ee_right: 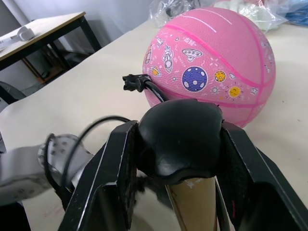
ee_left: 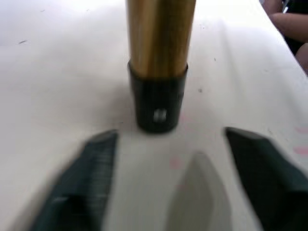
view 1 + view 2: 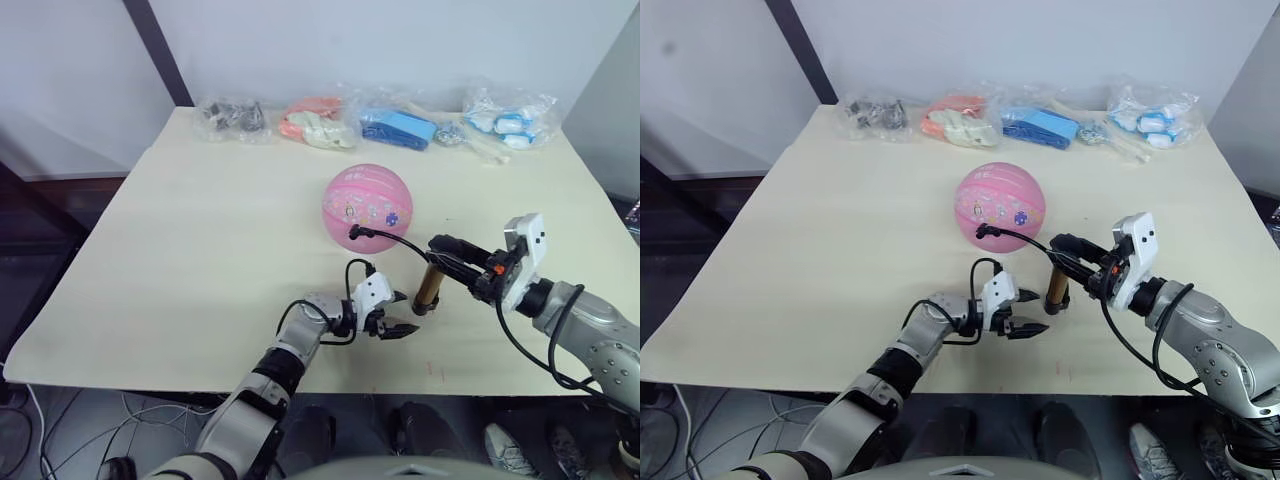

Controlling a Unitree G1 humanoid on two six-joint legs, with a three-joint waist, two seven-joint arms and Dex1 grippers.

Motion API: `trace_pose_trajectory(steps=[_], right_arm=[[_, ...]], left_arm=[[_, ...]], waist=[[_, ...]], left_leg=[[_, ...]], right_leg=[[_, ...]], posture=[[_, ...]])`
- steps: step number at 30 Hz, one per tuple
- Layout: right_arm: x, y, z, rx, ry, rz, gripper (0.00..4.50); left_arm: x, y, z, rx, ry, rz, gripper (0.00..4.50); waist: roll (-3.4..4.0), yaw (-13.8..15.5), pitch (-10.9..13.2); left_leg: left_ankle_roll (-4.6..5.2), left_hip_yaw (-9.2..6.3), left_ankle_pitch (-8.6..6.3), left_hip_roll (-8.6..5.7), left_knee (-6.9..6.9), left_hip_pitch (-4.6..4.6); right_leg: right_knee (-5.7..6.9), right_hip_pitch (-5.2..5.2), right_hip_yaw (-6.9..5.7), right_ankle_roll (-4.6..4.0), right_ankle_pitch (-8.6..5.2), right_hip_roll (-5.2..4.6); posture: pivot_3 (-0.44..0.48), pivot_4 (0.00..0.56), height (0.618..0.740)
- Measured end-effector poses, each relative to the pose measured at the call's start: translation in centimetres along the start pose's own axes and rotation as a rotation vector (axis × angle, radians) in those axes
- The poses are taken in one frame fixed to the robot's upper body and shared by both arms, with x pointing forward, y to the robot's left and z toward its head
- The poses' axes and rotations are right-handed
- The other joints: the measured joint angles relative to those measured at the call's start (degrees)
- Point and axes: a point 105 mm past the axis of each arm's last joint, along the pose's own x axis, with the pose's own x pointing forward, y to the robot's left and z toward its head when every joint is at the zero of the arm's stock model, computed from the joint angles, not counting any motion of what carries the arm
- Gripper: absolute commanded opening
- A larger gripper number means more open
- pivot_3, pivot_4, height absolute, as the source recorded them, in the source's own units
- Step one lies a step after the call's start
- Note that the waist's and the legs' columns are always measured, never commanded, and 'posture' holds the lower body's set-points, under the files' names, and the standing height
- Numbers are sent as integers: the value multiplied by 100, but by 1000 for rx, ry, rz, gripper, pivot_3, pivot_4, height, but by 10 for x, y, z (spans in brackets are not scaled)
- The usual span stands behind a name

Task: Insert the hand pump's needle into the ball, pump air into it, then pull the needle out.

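Note:
The pink ball [image 3: 367, 207], round with cartoon prints, rests mid-table. The hand pump [image 3: 430, 288] stands upright in front of it, its brass cylinder [image 2: 160, 33] on a black end cap [image 2: 158, 103]. A thin black hose [image 3: 400, 240] arcs from the pump to a small black fitting [image 1: 132, 83] hanging clear of the ball; the needle pin itself is hidden. My right gripper [image 3: 442, 252] is shut on the pump's black handle [image 1: 180, 137] at the top. Just left of the pump's base, my left gripper [image 3: 400, 313] is open, its fingers [image 2: 91, 183] short of the cap and touching nothing.
Bagged items line the table's far edge: grey-black [image 3: 232, 118], pink-white [image 3: 315, 122], blue [image 3: 398, 128] and blue-white [image 3: 508, 122]. The table's front edge [image 3: 300, 385] runs just behind my left wrist. A person's hand [image 2: 288, 24] shows beyond the table's front edge.

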Motion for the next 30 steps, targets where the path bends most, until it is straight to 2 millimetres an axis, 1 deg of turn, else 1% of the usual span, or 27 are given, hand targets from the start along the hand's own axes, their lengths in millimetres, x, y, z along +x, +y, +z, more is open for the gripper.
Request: trace_pose_trajectory(steps=[1, 2, 4, 6, 7, 9, 10, 11, 12, 13, 16, 17, 18, 19, 21, 22, 24, 27, 30], right_arm=[[0, 0, 0, -1, 1, -2, 1723], [-1, 1, 1, -6, 2, -4, 1723], [-2, 0, 2, -9, 1, -12, 1723], [-3, 0, 3, -11, 5, -16, 1723], [-4, 0, 4, -15, 6, -18, 1723], [-4, 1, 6, -19, 6, -18, 1723], [-5, 3, 7, -24, 9, -16, 1723], [-5, 3, 7, -24, 9, -15, 1723], [-6, 4, 8, -23, 10, -15, 1723], [-6, 4, 8, -23, 12, -16, 1723], [-8, 4, 11, -28, 25, -21, 1723], [-9, 4, 12, -30, 32, -24, 1723], [-9, 4, 13, -31, 33, -25, 1723], [-9, 5, 16, -34, 33, -25, 1723], [-10, 5, 18, -38, 36, -27, 1723], [-10, 6, 20, -39, 39, -22, 1723], [-12, 6, 22, -36, 45, -24, 1723], [-15, 7, 25, -46, 69, -22, 1723], [-19, 8, 27, -66, 112, -22, 1723]], left_arm=[[-6, 0, 0, 0, -2, -2, 4500], [-19, 3, 3, -8, -27, 9, 4500], [-32, 7, 13, -10, -65, 21, 4500], [-39, 9, 26, -7, -104, 23, 4500], [-41, 6, 36, -2, -136, 6, 4500], [-42, 2, 43, -6, -163, -14, 4500], [-46, -2, 48, -21, -186, -36, 4500], [-48, -3, 49, -23, -191, -39, 4500], [-56, -4, 53, -39, -199, -46, 4500], [-61, -4, 55, -40, -199, -48, 4500], [-83, -3, 64, -53, -207, -52, 4500], [-96, -2, 68, -55, -214, -45, 4500], [-100, -2, 70, -55, -214, -44, 4500], [-115, -3, 74, -60, -216, -42, 4500], [-126, -2, 78, -72, -222, -31, 4500], [-135, -3, 81, -85, -225, -32, 4500], [-147, -6, 85, -111, -230, -38, 4500], [-162, -4, 96, -123, -266, -15, 4500], [-172, -2, 97, -103, -243, 8, 4500]], waist=[[4, -1, 6], [12, -3, 18], [23, 12, 37], [28, 31, 43], [30, 29, 44], [31, 19, 46], [27, 0, 48], [28, -5, 48], [27, -20, 49], [29, -20, 50], [41, -11, 64], [47, -5, 72], [49, -2, 75], [51, -1, 84], [63, 6, 99], [64, 2, 113], [70, -2, 131], [77, 13, 152], [84, 6, 164]], left_leg=[[0, -1, 0, 0, 1, 1], [0, -1, 0, 0, 1, 1], [0, -3, 1, -3, 4, -1], [0, -2, 2, -12, 6, -6], [0, -3, 1, -17, 6, -10], [0, -3, 1, -23, 6, -12], [0, -6, 1, -23, 6, -30], [0, -7, 1, -23, 6, -37], [-1, -7, 2, -23, 6, -52], [-1, -9, 2, -23, 6, -56], [-1, -8, 2, -23, 9, -67], [-1, -7, 2, -25, 10, -70], [-1, -8, 2, -25, 10, -71], [-1, -8, 2, -25, 10, -74], [0, -8, 2, -26, 10, -80], [0, -7, 2, -27, 10, -82], [0, -6, 2, -27, 10, -86], [0, -10, 2, -31, 10, -93], [-1, -4, 2, -31, 9, -95]], right_leg=[[0, 0, 0, 1, 0, -3], [0, 0, 1, 2, 1, -7], [0, -1, -3, 4, 1, -14], [-1, -1, -9, 4, 1, -20], [-3, -1, -8, 4, 1, -25], [-6, -2, -4, 8, -1, -30], [-6, -19, -2, 4, 1, -31], [-6, -27, -2, 1, 3, -32], [-1, -45, -2, -9, 9, -31], [-1, -48, -4, -11, 10, -31], [-2, -50, -16, -12, 10, -30], [-4, -50, -19, -10, 9, -31], [-6, -51, -21, -10, 9, -32], [-7, -52, -23, -9, 8, -32], [-12, -55, -24, -11, 9, -34], [-12, -57, -23, -10, 9, -35], [-13, -60, -23, -11, 9, -37], [-16, -61, -31, -9, 8, -44], [-21, -62, -28, -10, 8, -47]], posture=[[0, 150, 740], [0, 150, 740], [0, 150, 740], [0, 150, 740], [0, 150, 740], [0, 150, 740], [0, 150, 740], [0, 150, 740], [0, 150, 740], [0, 150, 740], [0, 150, 740], [0, 150, 740], [0, 150, 740], [0, 150, 740], [0, 150, 740], [0, 150, 740], [0, 150, 740], [0, 150, 740], [0, 150, 740]])
